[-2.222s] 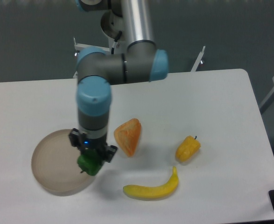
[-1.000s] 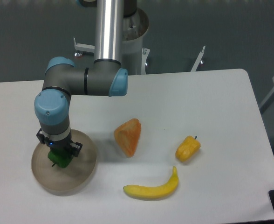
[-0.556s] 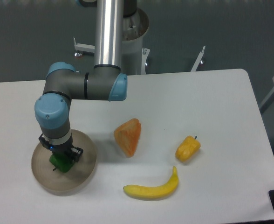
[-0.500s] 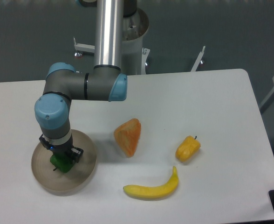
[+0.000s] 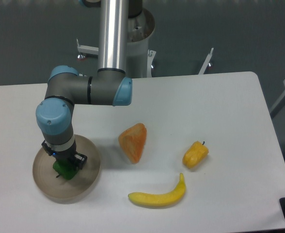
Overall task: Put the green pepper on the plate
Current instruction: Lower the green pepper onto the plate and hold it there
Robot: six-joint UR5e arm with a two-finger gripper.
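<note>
The green pepper [image 5: 64, 170] is small and dark green. It sits low over the middle of the round beige plate [image 5: 87, 182] at the table's front left. My gripper [image 5: 64, 165] points straight down over the plate and is shut on the green pepper, with its fingers on either side of it. The wrist hides the pepper's top, and I cannot tell whether the pepper touches the plate.
An orange wedge-shaped fruit [image 5: 134, 141] lies right of the plate. A yellow-orange pepper [image 5: 195, 155] lies further right. A banana [image 5: 158, 195] lies near the front edge. The arm's column stands at the back of the white table [image 5: 220, 107].
The gripper carried the green pepper left from the plate's right rim to over its middle, lowering it a good way as it went. In the last half second it has barely moved.
</note>
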